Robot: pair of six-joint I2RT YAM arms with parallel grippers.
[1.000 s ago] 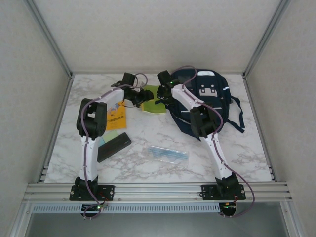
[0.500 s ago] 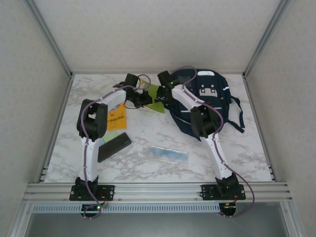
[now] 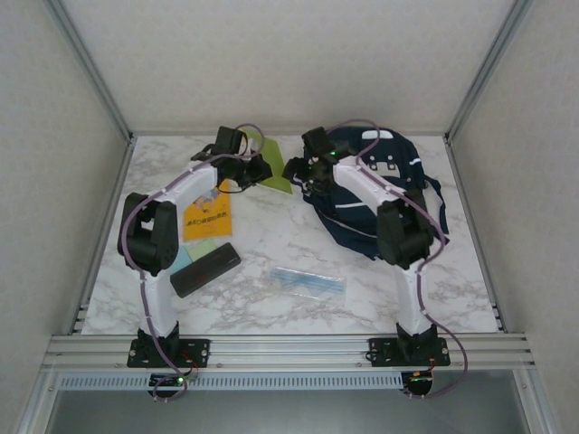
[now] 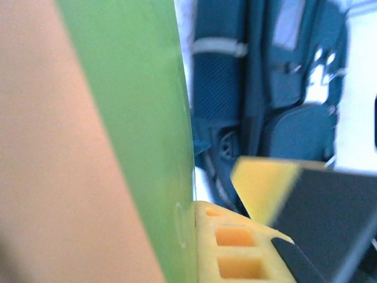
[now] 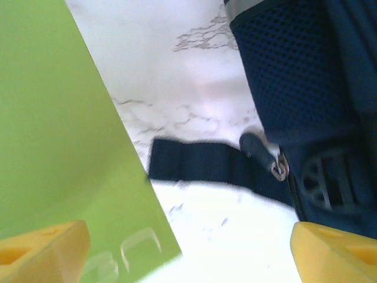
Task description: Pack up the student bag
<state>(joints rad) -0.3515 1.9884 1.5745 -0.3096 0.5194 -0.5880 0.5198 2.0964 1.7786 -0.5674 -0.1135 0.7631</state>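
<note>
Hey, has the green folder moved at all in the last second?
Yes. The green folder, pinched in the left gripper, has shifted slightly toward the back wall, farther from the orange booklet lying on the table.

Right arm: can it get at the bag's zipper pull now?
Probably yes. The right gripper is open, the zipper pull lies uncovered ahead of it, and the green folder sits off to one side.

You had bare tabletop (image 3: 271, 235) open down the middle, between the orange booklet (image 3: 206, 215) and the student bag (image 3: 344, 226). Nearer the bases the black case (image 3: 205, 269) and the clear packet (image 3: 309, 282) lay in the way, a gap between them. At the back the green sheet (image 3: 277, 179) filled the space between the left gripper (image 3: 261, 172) and the right gripper (image 3: 297, 172).
</note>
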